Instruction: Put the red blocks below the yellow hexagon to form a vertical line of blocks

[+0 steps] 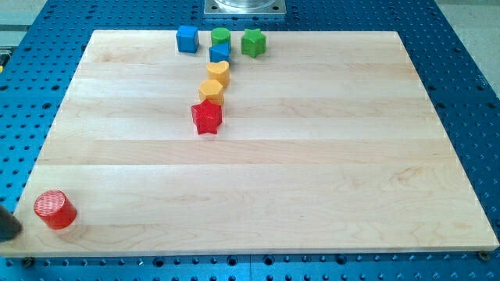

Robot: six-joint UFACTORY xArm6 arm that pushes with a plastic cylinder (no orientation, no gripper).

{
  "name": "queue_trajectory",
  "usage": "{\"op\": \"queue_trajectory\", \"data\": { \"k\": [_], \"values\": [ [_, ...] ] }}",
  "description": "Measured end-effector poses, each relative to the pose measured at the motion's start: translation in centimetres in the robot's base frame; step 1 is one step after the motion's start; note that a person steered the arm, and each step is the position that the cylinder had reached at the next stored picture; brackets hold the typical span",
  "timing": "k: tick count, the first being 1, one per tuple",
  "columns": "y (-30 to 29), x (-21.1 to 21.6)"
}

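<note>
A red star block (pixel 207 118) sits just below the yellow hexagon (pixel 211 90), touching it. Another yellow block (pixel 218 72) sits above the hexagon, and a blue triangular block (pixel 219 53) above that. A red cylinder (pixel 55 209) stands near the board's bottom left corner. My tip (pixel 8 232) shows only as a dark sliver at the view's left edge, just left of the red cylinder and off the board.
A blue cube (pixel 187 38), a green cylinder (pixel 221 36) and a green star block (pixel 252 42) sit along the top edge of the wooden board (pixel 312 156). Blue perforated table surrounds the board.
</note>
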State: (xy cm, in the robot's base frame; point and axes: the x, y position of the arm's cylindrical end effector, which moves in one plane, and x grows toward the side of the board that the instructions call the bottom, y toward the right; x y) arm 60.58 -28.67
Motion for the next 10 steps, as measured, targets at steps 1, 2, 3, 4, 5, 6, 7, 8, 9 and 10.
{"op": "queue_trajectory", "data": {
  "k": [1,2,3,4,5,6,7,8,9,10],
  "values": [
    [6.9,-1.7],
    [13.7,-6.3],
    [9.8,-5.7],
    [4.9,-2.6],
    [5.0,-7.3],
    [6.2,-8.1],
    [12.8,-8.4],
    [6.2,-8.0],
    [6.4,-9.7],
    [10.9,-11.3]
  ]
}}
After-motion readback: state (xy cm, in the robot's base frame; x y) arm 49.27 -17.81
